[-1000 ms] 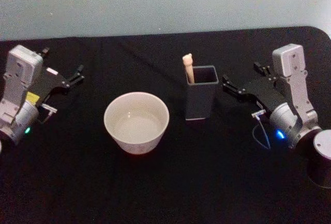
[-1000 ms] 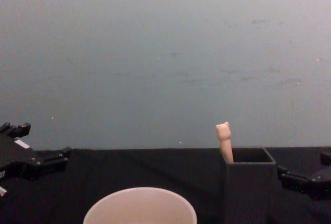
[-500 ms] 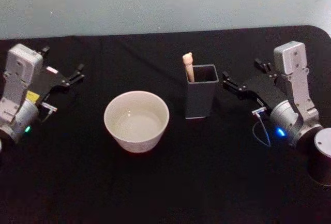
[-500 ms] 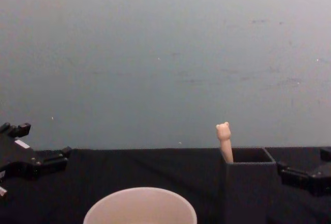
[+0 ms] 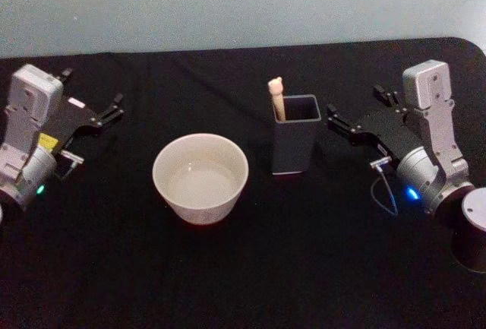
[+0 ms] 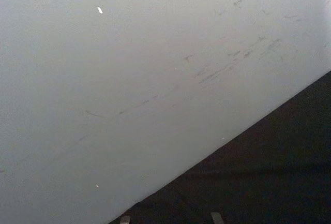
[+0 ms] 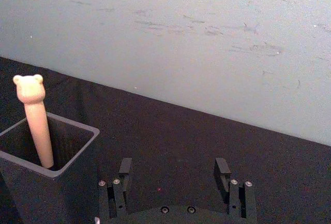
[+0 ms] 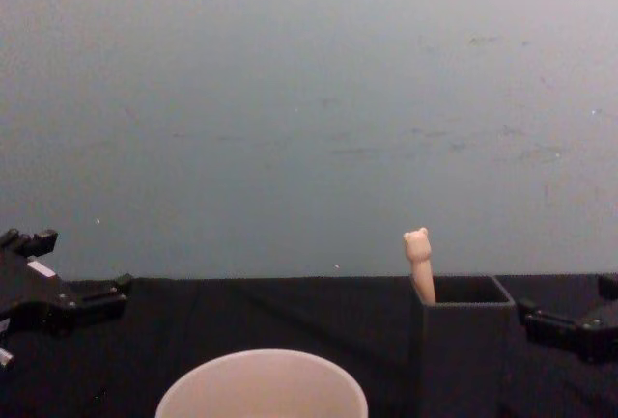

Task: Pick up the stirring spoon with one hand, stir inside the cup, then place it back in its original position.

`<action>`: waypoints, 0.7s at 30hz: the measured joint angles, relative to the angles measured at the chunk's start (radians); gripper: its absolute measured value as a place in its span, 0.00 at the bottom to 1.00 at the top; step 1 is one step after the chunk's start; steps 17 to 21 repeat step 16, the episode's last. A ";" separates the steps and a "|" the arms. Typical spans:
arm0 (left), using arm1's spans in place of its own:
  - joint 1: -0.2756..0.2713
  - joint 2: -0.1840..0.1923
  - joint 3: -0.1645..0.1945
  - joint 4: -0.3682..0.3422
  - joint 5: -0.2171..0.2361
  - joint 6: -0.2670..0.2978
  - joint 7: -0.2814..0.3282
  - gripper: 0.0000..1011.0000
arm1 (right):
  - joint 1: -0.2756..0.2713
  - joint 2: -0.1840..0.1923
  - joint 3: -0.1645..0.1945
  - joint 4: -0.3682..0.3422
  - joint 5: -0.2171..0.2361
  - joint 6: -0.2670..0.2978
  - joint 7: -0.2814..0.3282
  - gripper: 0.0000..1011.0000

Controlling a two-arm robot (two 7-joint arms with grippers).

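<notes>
We see the stirring spoon (image 5: 276,99) standing in the dark holder (image 5: 295,145), the cup (image 5: 200,178) just left of that holder, our right gripper (image 5: 357,115) empty with fingers apart just right of it, and our left gripper (image 5: 89,112), also parted, well beyond the cup.

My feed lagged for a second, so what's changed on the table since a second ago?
Almost nothing. The right gripper, jaws open, has stayed beside the holder. Nothing was gripped or released. The stirring spoon stays in the holder, the cup unmoved, the left gripper parked at the left.
</notes>
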 joint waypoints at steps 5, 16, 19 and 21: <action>0.000 0.000 0.000 0.000 0.000 0.000 0.000 0.99 | 0.000 0.000 0.000 0.000 0.000 -0.001 0.000 0.99; 0.000 0.000 0.000 0.000 0.000 0.000 0.000 0.99 | 0.000 0.000 0.000 -0.001 0.001 -0.001 0.000 0.99; 0.000 0.000 0.000 0.000 0.000 0.000 0.000 0.99 | 0.000 0.000 0.000 -0.001 0.001 -0.001 0.000 0.99; 0.000 0.000 0.000 0.000 0.000 0.000 0.000 0.99 | 0.000 0.000 0.000 -0.001 0.001 -0.001 0.000 0.99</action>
